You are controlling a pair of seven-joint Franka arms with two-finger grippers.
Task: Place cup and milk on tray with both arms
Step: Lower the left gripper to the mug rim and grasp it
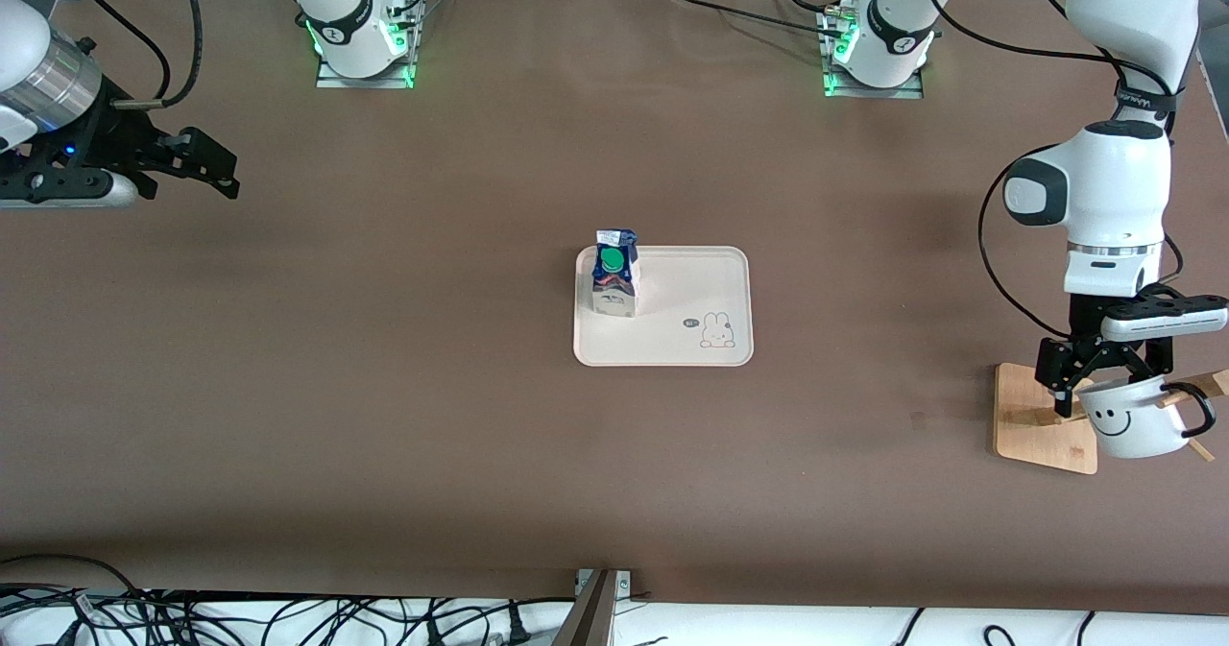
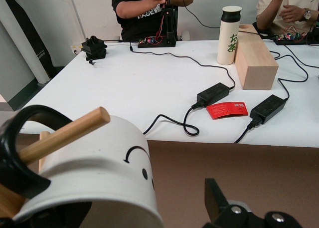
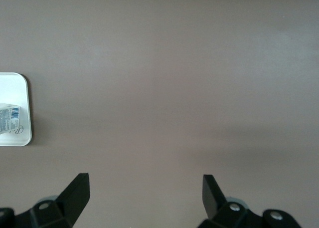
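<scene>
The milk (image 1: pixel 614 276) stands upright on the tray (image 1: pixel 691 334) at mid-table, at the tray's end toward the right arm. The cup (image 1: pixel 1133 425) hangs tilted by its black handle on a wooden peg (image 2: pixel 65 133) of the bamboo rack, at the left arm's end of the table. My left gripper (image 1: pixel 1099 382) is open at the cup's rim. In the left wrist view the cup (image 2: pixel 94 163) fills the space beside one fingertip (image 2: pixel 213 195), which stands apart from its wall; the other finger is hidden. My right gripper (image 1: pixel 206 166) is open and empty over bare table at the right arm's end, also seen in its wrist view (image 3: pixel 145 180).
The bamboo rack base (image 1: pixel 1032 416) lies under the cup. A corner of the tray (image 3: pixel 15 83) and the milk (image 3: pixel 9 119) show in the right wrist view. Cables lie along the table edge nearest the front camera (image 1: pixel 288 617).
</scene>
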